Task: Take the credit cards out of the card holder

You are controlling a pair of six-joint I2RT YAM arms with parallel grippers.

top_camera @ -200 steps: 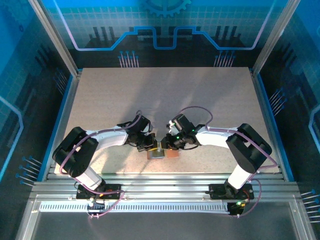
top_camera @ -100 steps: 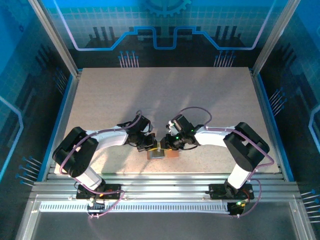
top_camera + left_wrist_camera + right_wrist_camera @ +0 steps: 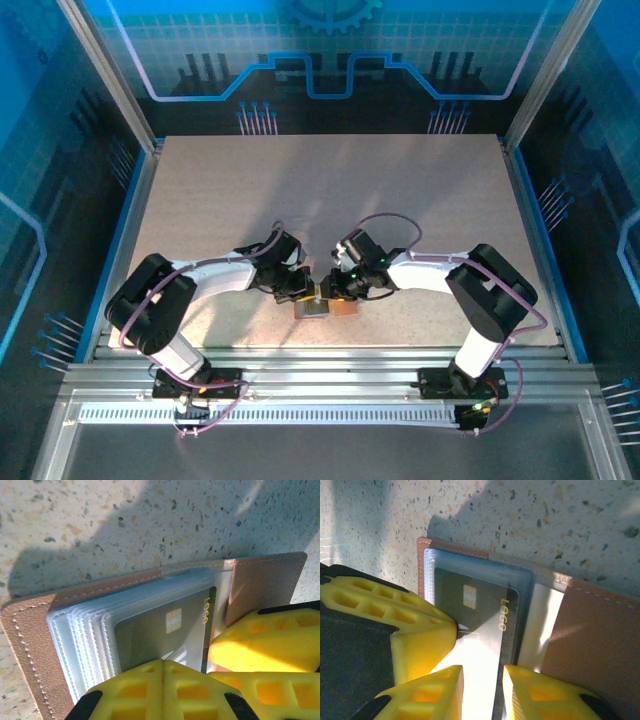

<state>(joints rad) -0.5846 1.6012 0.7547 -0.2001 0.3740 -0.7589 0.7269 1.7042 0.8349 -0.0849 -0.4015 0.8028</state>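
The card holder point(image 3: 30, 645) lies open on the table point(image 3: 100, 520). The left gripper point(image 3: 161, 690) is closed tight, pinning the sleeves, and the right gripper point(image 3: 482, 692) is slightly parted over the grey card point(image 3: 470, 615), gripping nothing. It's thin, stiff and slick, so I'd pinch its exposed end.

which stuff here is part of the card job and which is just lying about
Part of the job:
- holder, lying open
- grey card, tucked in it
- left gripper, shut
- right gripper, open at the card's edge

Just there:
- table
- rails at its near edge
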